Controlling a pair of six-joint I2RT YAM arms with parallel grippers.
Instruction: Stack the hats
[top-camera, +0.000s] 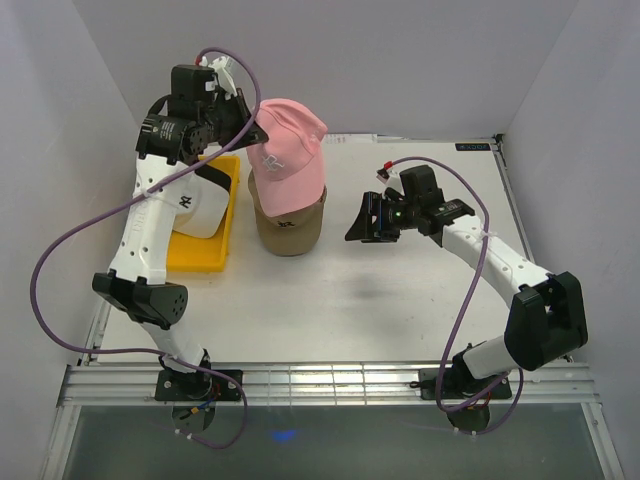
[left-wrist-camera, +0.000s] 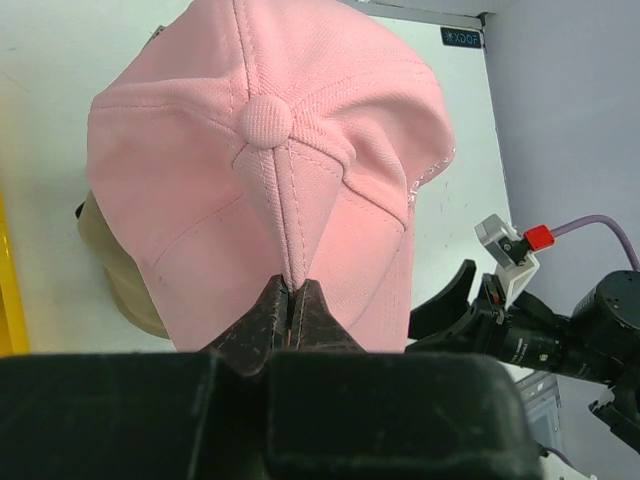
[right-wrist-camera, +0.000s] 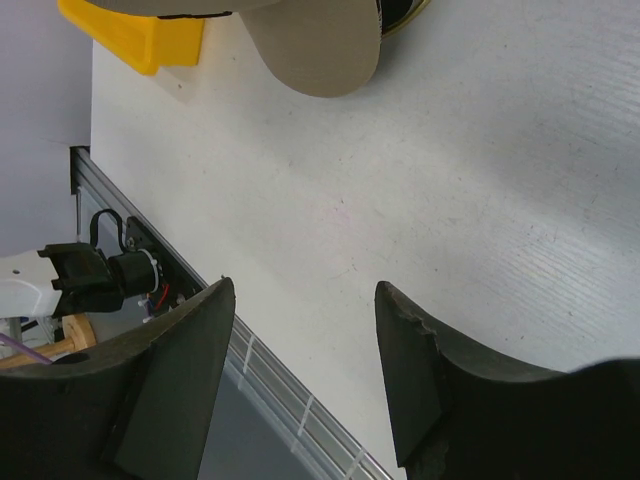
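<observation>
Left gripper (left-wrist-camera: 290, 295) fingers sit closest, pinched shut on the pink cap (left-wrist-camera: 270, 180) at a crown seam, so I can settle it square on the tan cap (top-camera: 288, 228) just beneath. Yellow tray (top-camera: 213, 258) beside them holds what looks like one white cap (top-camera: 205, 210). Right gripper (top-camera: 362, 222) hangs spread and empty near the stack. Count: three caps, one tray.

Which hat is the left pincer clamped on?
The pink hat, pinched by the left pincer above the tan hat; the white hat sits in the yellow tray.
</observation>
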